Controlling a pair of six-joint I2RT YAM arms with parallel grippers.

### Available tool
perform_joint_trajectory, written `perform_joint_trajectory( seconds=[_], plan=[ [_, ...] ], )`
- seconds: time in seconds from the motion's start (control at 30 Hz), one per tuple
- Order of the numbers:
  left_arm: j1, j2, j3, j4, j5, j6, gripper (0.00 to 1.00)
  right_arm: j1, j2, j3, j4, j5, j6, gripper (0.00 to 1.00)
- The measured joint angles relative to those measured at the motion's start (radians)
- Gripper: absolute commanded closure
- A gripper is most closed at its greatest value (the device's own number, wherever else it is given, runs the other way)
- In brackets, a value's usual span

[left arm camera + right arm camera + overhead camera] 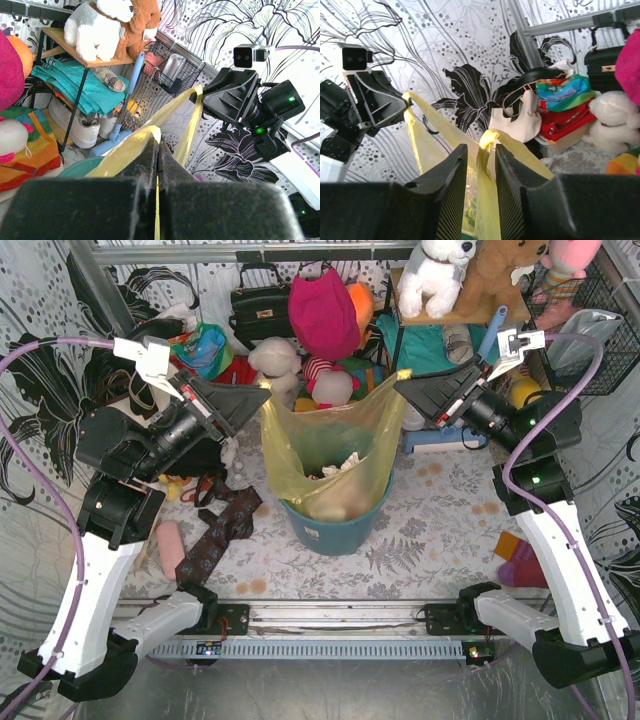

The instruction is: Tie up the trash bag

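Note:
The translucent yellow trash bag point(320, 440) stands in a round teal bin point(335, 530), with crumpled white paper point(340, 465) showing inside. My left gripper point(265, 398) is shut on the bag's left top corner, and a thin yellow strip runs between its closed jaws point(158, 142). My right gripper point(400, 388) is at the bag's right top corner. Its jaws point(481, 147) stand apart, with the bunched yellow corner between them and a gap on each side. The bag's rim point(422, 140) stretches between the two grippers.
Plush toys, a black handbag point(258, 305) and a magenta cushion point(322, 310) crowd the back. A wooden shelf point(440, 315) and a wire basket point(590, 340) stand at the back right. A cream tote point(515, 122) is at the back left. A dark patterned cloth point(215, 535) lies left of the bin.

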Motion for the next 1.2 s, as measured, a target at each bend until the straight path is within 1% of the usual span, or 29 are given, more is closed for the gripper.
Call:
perform_joint_trajectory(
  seconds=[0.27,0.37,0.43,0.6,0.77,0.87,1.13,1.17,1.2],
  plan=[
    [0.0,0.0,-0.006,0.015,0.001,-0.005,1.0,0.0,-0.027,0.0,-0.034,0.071,-0.029,0.75],
    [0.0,0.0,-0.006,0.016,0.001,-0.007,1.0,0.0,-0.029,0.0,-0.034,0.076,-0.032,0.79],
    [0.0,-0.001,-0.006,0.017,0.002,-0.007,1.0,0.0,-0.028,0.0,-0.034,0.078,-0.032,0.8],
    [0.0,-0.007,-0.01,0.02,0.002,-0.008,1.0,0.0,-0.02,0.0,-0.023,0.077,-0.027,0.79],
    [0.0,-0.01,-0.01,0.021,0.003,-0.008,1.0,0.0,-0.007,0.0,-0.015,0.069,-0.012,0.8],
    [0.0,-0.01,-0.01,0.021,0.004,-0.009,1.0,0.0,-0.007,-0.001,-0.015,0.066,-0.009,0.78],
    [0.0,-0.011,-0.01,0.023,0.004,-0.011,1.0,0.0,-0.014,-0.013,-0.015,0.057,-0.008,0.79],
    [0.0,-0.011,-0.011,0.023,0.004,-0.011,0.99,0.0,-0.015,-0.014,-0.016,0.054,-0.008,0.8],
    [0.0,-0.012,-0.011,0.023,0.005,-0.012,0.89,0.0,-0.019,-0.018,-0.015,0.052,-0.008,0.8]
  ],
)
